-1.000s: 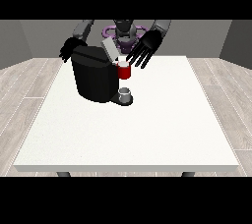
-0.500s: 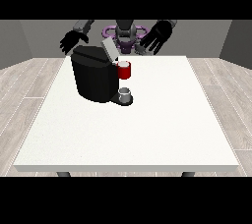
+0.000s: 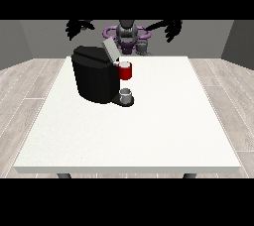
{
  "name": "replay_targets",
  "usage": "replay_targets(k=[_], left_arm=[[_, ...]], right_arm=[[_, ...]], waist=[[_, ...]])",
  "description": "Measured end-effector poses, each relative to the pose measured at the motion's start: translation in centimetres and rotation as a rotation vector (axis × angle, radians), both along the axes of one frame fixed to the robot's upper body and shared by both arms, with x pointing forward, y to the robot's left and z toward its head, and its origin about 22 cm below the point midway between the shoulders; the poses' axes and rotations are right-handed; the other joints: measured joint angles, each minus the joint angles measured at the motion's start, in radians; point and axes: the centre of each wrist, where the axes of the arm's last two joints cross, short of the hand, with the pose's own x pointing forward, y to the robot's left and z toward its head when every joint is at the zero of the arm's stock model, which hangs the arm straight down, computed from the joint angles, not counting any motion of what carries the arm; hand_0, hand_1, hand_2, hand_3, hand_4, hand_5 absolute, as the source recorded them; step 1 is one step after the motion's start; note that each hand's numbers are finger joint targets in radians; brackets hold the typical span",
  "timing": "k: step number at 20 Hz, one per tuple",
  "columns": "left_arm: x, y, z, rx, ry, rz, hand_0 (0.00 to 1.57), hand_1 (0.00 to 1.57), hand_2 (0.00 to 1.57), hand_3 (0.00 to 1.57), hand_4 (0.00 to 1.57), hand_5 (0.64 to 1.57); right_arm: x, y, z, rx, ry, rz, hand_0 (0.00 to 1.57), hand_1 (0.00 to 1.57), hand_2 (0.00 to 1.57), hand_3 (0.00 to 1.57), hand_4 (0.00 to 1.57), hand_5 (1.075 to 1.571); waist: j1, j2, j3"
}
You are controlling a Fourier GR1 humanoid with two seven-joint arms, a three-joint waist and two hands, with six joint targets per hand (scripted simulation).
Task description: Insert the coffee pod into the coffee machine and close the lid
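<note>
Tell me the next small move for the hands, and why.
Probably bring the hand at the view's right back down towards the raised lid of the coffee machine. Both hands, the other too, hang high and apart from it, the lid stands up, and the red pod holder shows.

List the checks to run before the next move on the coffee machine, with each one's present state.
1. Coffee machine upright on the table: ok.
2. Lid closed: not ok, it stands raised at the machine's top.
3. Coffee pod seated in the red holder: cannot tell.
4. Cup under the holder on the machine's base: ok.
5. Hand at the view's left within reach of the lid: not ok, it is raised above and behind the machine.
6. Hand at the view's right free: ok, it holds nothing.
</note>
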Motion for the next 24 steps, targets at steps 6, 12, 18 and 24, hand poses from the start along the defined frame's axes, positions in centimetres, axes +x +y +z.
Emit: replay_targets(k=[6,12,18,24], left_arm=[[-2.6,-0.5,-4.4,-0.156,0.079,0.043,0.0,0.0,0.0,0.0,0.0,1.571],[-4.1,-1.2,-5.9,-0.261,0.106,0.018,0.0,0.0,0.0,0.0,0.06,1.571],[-6.0,-0.8,-6.9,-0.333,0.115,0.009,0.0,0.0,0.0,0.0,0.0,1.571],[-7.5,-1.4,-6.2,-0.358,0.075,0.002,0.0,0.0,0.0,0.0,0.0,1.571]], right_arm=[[0.8,-0.7,2.7,-0.03,-0.046,0.08,0.0,0.0,0.0,0.0,0.0,1.571],[2.3,-0.6,4.4,-0.067,-0.058,0.131,0.0,0.0,0.0,0.0,0.14,1.571],[3.1,0.2,4.7,-0.101,-0.068,0.163,0.0,0.0,0.0,0.0,0.0,1.571],[4.5,0.3,4.7,-0.094,-0.073,0.185,0.0,0.0,0.0,0.0,0.0,1.571]], waist=[[0.053,-0.055,0.0003],[0.138,-0.05,0.0004],[0.193,-0.037,0.0009],[0.215,0.012,0.0009]])
